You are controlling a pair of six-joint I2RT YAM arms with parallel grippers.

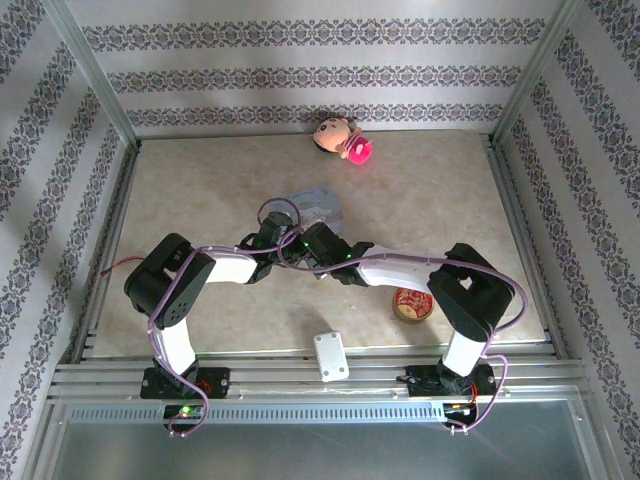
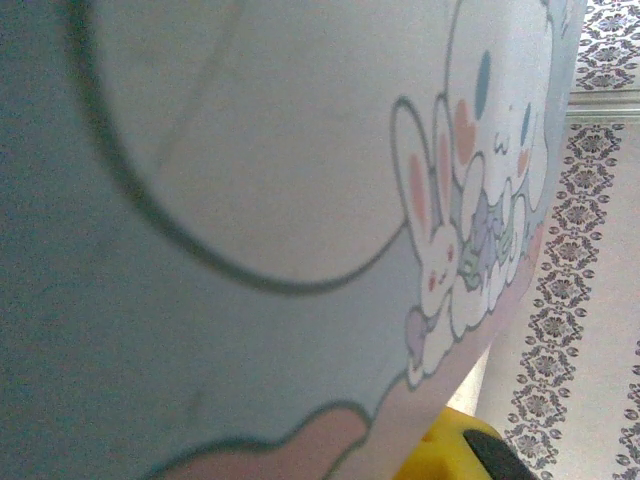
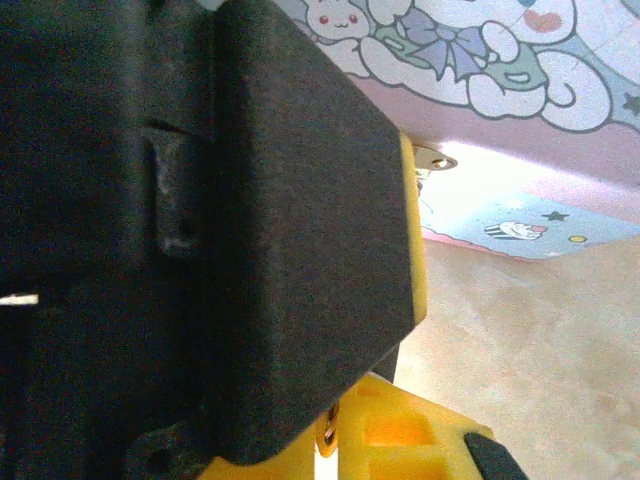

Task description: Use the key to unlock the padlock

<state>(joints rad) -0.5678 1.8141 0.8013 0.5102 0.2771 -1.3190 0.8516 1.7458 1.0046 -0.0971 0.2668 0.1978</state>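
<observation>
Pale-blue tin (image 2: 250,150) close before left jaws and right jaws, openings unclear

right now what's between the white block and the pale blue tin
In the top view, bare table next to the white block, then both arms' wrists meeting in front of the pale-blue tin.

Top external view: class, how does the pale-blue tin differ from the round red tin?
The pale-blue tin looks larger than the round red tin. The pale-blue tin lies mid-table; the red tin sits nearer the front right. The blue tin carries cartoon rabbits; the red tin shows a pale centre.
</observation>
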